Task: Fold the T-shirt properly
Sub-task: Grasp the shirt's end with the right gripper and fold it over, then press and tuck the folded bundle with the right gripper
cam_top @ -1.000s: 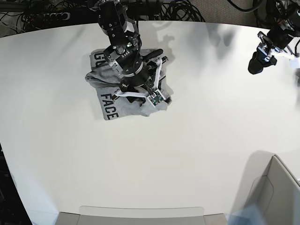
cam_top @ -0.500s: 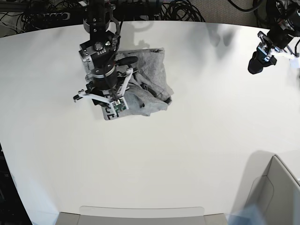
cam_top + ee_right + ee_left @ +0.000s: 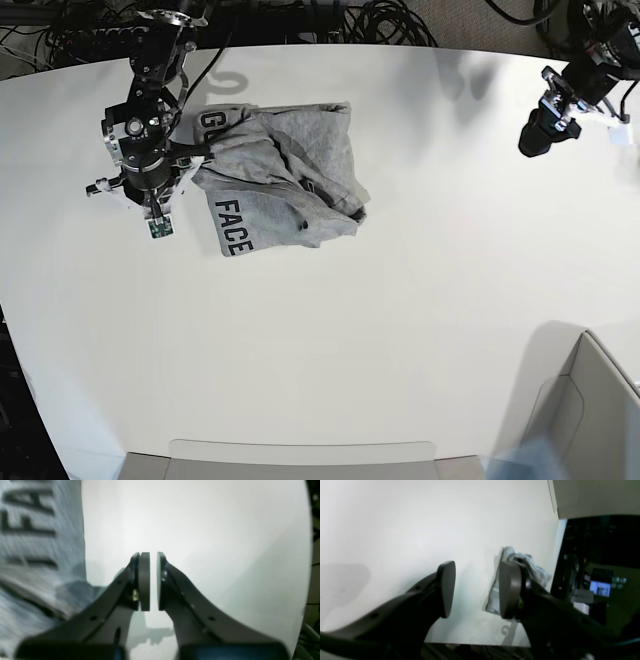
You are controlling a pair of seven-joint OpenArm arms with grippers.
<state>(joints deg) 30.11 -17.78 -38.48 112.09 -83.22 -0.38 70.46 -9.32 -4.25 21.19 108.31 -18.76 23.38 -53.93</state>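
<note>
We see the shirt [image 3: 290,165] bunched on the counter [image 3: 330,340], beside our right pincer [image 3: 153,582], its tips narrowly apart with nothing between. Our left pincer [image 3: 477,590] stands partly open and empty, well apart from the shirt.

Tool [image 3: 479,589]: one, two dark fingers standing well apart, blurred, at the near side. T-shirt [image 3: 495,597]: one, grey, bunched, lying right of centre, partly hidden by the tool's right finger. Tabletop [image 3: 395,530]: white, soft shadows at left and beside the cloth. Panel [image 3: 595,497]: grey-beige, upper right corner. Screen [image 3: 600,588]: small, lit, far right, amid dark clutter. Cables [image 3: 495,652]: dark, along the bottom edge, blurred.
</note>
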